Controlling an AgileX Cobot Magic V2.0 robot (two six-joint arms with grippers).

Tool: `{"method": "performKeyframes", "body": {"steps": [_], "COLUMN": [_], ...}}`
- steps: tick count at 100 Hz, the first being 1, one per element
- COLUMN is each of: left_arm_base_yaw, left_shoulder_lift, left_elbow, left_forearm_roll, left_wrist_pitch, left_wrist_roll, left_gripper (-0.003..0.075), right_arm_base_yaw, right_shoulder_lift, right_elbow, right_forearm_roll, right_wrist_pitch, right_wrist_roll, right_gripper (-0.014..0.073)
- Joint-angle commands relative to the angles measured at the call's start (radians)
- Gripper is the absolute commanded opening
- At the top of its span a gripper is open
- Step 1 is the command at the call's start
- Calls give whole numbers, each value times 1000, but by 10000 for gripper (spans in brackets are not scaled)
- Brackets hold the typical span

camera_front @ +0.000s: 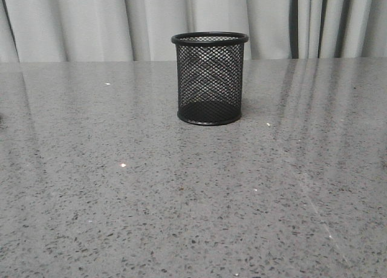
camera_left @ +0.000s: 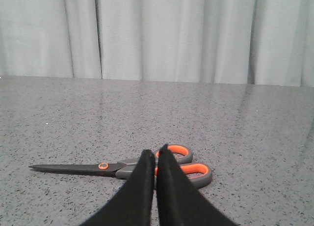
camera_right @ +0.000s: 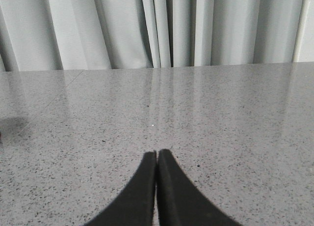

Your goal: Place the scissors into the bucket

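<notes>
The bucket [camera_front: 210,78], a black wire-mesh cup, stands upright at the middle back of the grey speckled table [camera_front: 121,199] in the front view. It looks empty. The scissors [camera_left: 127,167] show only in the left wrist view. They lie flat and closed on the table, with grey handles lined orange, an orange pivot dot and dark blades. My left gripper [camera_left: 155,153] is shut and empty, its tips just in front of the handles. My right gripper [camera_right: 156,153] is shut and empty over bare table. Neither gripper shows in the front view.
Pale grey curtains [camera_front: 91,24] hang behind the table's far edge. A dark shadow [camera_right: 7,125] lies on the table at the edge of the right wrist view.
</notes>
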State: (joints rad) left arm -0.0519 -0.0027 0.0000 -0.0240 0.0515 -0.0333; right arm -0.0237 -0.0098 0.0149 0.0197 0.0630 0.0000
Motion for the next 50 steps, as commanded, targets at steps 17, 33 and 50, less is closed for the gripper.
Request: {"method": "performKeyframes", "body": {"steps": [17,33,50], "left_arm_base_yaw": [2,2,2], "left_shoulder_lift": [-28,-28,-28], "left_elbow": [40,40,40], "left_forearm_roll": [-3,-93,-361], "left_wrist_pitch": [-81,-89,-96], "left_wrist_roll": [-10,-10,-10], "left_gripper": [-20,-20,-20], "right_arm_base_yaw": [-6,-6,-6], "right_shoulder_lift": [-21,-21,-21], "right_elbow": [4,4,4], "right_forearm_roll": [-5,189,440], "right_wrist_pitch": [-86,-99,-101], "right_wrist_roll": [0,0,0], "right_gripper": [-37,-37,-37]}}
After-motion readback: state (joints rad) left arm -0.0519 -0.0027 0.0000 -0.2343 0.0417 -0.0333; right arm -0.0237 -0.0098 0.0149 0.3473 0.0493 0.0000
